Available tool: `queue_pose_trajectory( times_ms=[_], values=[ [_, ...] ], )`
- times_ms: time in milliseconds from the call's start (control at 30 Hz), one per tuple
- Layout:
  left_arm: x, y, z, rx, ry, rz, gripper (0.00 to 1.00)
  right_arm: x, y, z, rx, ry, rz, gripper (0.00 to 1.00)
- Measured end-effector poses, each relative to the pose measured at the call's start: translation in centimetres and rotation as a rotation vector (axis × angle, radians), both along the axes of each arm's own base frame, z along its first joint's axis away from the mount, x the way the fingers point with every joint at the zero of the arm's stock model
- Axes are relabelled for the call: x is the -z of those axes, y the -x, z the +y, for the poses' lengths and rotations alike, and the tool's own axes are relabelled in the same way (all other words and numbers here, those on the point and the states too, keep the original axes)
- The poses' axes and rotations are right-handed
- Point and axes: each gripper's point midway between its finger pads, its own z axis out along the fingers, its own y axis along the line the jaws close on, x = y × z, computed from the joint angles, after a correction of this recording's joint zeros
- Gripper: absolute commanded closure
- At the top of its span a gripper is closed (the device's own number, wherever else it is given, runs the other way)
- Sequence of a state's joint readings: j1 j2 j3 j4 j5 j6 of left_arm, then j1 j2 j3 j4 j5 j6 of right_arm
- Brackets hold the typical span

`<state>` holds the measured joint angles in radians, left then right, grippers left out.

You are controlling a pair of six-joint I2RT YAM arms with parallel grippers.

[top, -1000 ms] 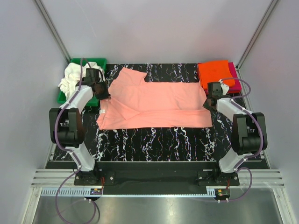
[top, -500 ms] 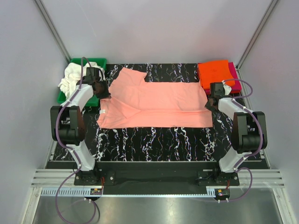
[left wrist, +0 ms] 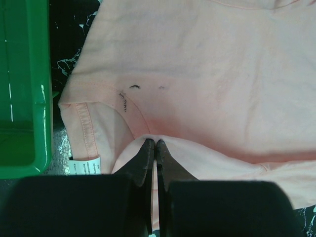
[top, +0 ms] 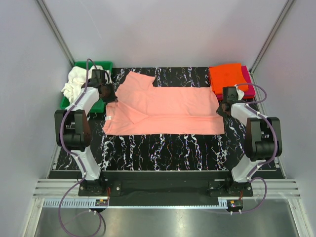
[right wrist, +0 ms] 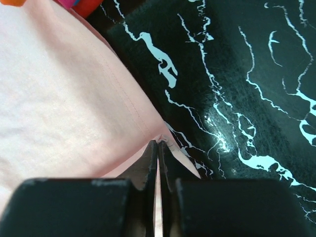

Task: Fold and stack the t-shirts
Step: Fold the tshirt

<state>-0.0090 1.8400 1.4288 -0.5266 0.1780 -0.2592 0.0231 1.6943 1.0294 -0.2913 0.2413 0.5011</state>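
Your right gripper (right wrist: 158,143) has crept slightly rightward since a second ago, clamped on the hem of the one salmon-pink shirt (top: 168,111) (spread on the table (top: 163,148)). Your left gripper (left wrist: 155,143) pinches its collar end. One orange shirt (top: 226,76) lies on one magenta shirt (top: 249,89), and one white shirt (top: 74,81) sits in the green bin (top: 101,64).

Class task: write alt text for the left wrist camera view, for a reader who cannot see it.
The left gripper, its fingers closed, pinches a raised fold of a salmon-pink t-shirt spread on a black marbled table. A green bin stands along the left edge, and a white label shows at the shirt's edge.
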Motion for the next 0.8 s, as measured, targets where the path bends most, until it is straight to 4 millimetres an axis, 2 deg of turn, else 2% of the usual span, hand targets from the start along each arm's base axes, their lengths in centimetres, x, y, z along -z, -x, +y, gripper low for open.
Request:
queue_pose_trajectory(
  times_ms=[133,233,533,800],
  values=[
    [0.6,0.0,-0.1,0.004,0.006,0.015,1.0,0.0,-0.4,0.5,-0.017,-0.02,-0.002,0.73],
    [0.7,-0.1,-0.3,0.011,0.016,0.02,1.0,-0.3,-0.5,0.8,-0.025,-0.043,-0.01,0.7],
    [0.2,-2.5,-1.9,0.066,0.078,-0.016,1.0,-2.9,-0.2,2.4,-0.036,-0.14,-0.076,0.76],
    [1.8,-4.0,-3.2,0.121,0.131,-0.004,1.0,-0.2,2.2,3.6,-0.046,-0.21,-0.002,0.78]
  ],
)
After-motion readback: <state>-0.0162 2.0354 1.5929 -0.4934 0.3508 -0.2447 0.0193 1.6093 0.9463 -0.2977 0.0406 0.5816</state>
